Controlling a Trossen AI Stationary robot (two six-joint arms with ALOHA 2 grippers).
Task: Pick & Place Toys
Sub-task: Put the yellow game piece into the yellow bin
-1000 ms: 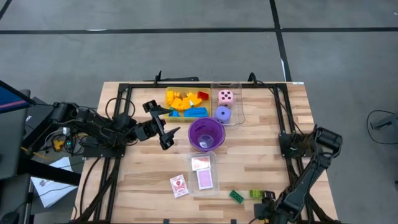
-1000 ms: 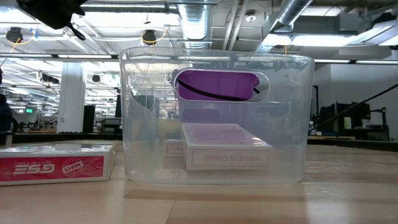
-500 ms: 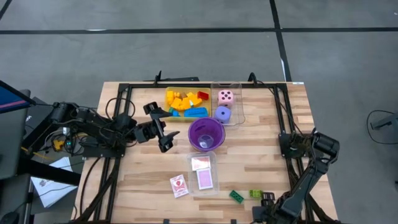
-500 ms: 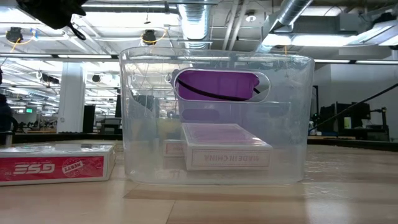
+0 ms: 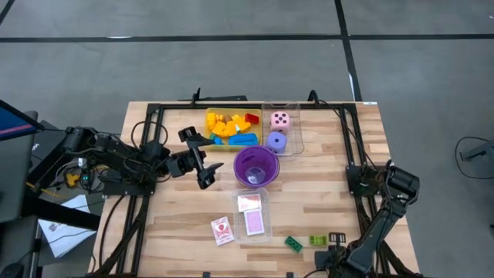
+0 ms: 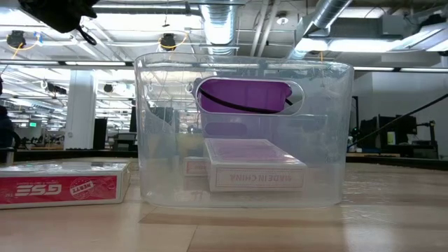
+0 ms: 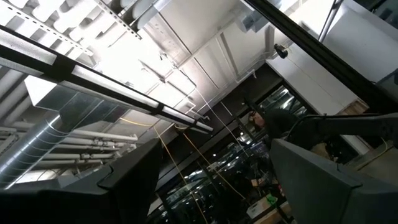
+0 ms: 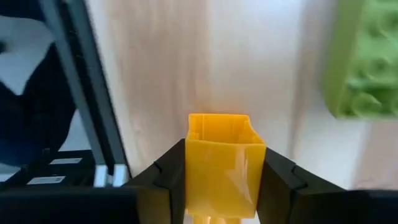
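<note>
Near the worktop's front right edge, the right gripper (image 8: 225, 180) is pinching a yellow brick (image 8: 224, 163) and lifting clear of the light-green brick (image 5: 317, 240); the left gripper (image 5: 202, 158) is hovering, fingers spread, beside the purple cup (image 5: 255, 166).

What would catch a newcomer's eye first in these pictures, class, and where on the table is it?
The purple cup stands out at the table's middle, with a heap of coloured bricks in a tray behind it, beside a pink die and a purple die. In the right wrist view, the right pincer is shut on a yellow brick near the table's front edge, close to a light green brick.
</note>
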